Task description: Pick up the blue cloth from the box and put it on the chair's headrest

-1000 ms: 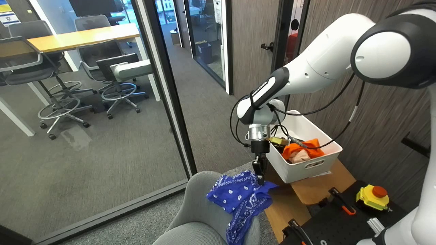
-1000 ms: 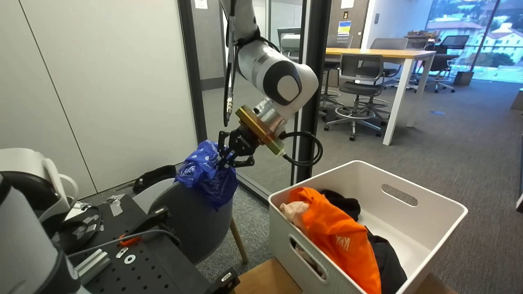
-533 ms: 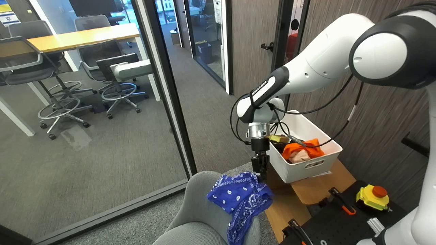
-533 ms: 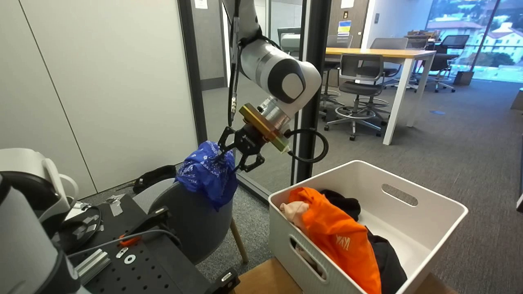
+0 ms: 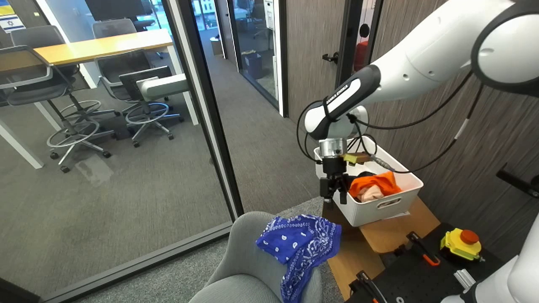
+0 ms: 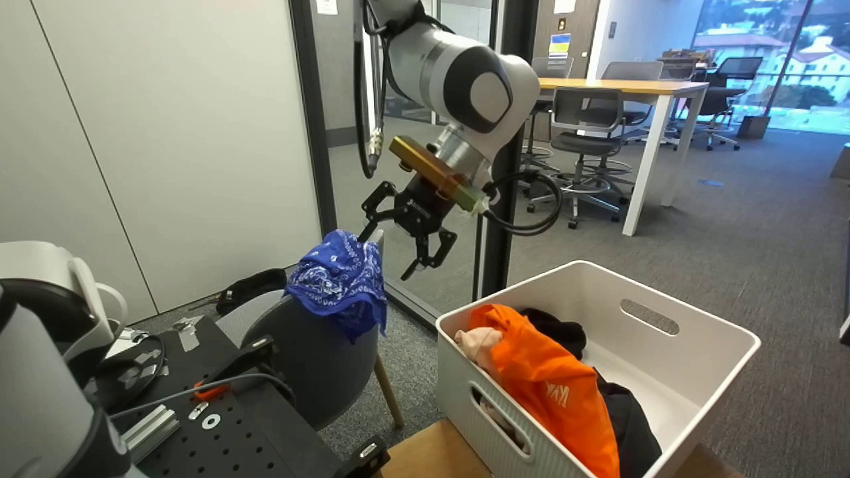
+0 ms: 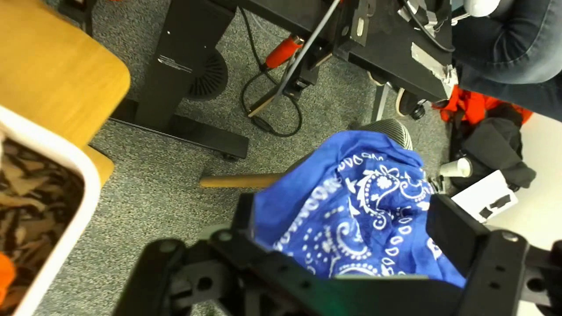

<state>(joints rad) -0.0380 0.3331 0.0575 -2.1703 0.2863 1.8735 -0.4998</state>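
Black fingers are standing wide apart at the end of the gripper, which is pointing downward. In the wrist view, the gap between them is framing the blue cloth, patterned with white paisley. In an exterior view, clear space is showing between the gripper and the cloth, with the gripper hanging higher, near the white box. The blue cloth is lying draped over the back of the grey chair, one long end hanging down the inner side toward the seat, the rest falling over the outer side. Above, the white robot arm is arching. The white box is resting on a wooden surface near the chair. Inside the box, orange fabric with pale lettering is lying partly over black fabric, and a pale pink piece is bunching on the side toward the chair. Also near the chair, a black perforated table is carrying a yellow unit with a red button. At the edge of the wrist view, a person's leg in blue jeans is showing. Farther out, in both exterior views, a wooden-topped table is standing among grey office chairs.
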